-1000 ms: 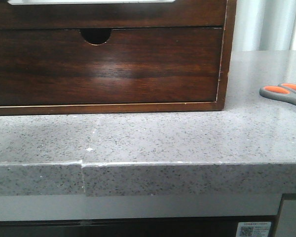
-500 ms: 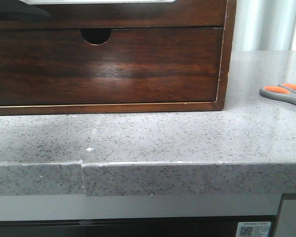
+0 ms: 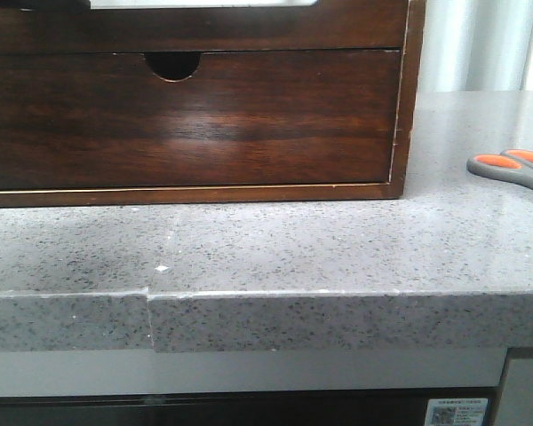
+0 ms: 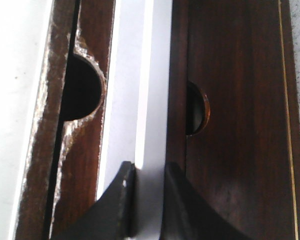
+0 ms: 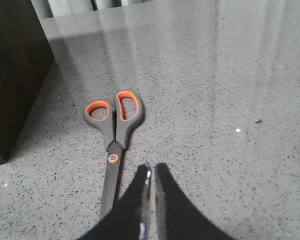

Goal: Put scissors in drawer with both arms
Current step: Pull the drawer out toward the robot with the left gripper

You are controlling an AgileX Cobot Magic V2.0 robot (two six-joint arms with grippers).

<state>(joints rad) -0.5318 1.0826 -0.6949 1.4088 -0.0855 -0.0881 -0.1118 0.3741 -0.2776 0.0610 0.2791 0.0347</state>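
scissors (image 5: 113,131): grey/orange, closed, flat on counter | drawer (image 4: 140,100): white edge showing

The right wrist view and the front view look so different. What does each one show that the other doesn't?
Only the right wrist view shows the right tool, its fingers nearly together and holding nothing, and the whole scissors lying flat, blades included. Only the front view shows the notched drawer front, the counter's front edge and a white-edged part at the very top; there the scissors' blades are cut off. Both show the scissors' grey-and-orange handles, the speckled grey counter and the dark wooden cabinet.
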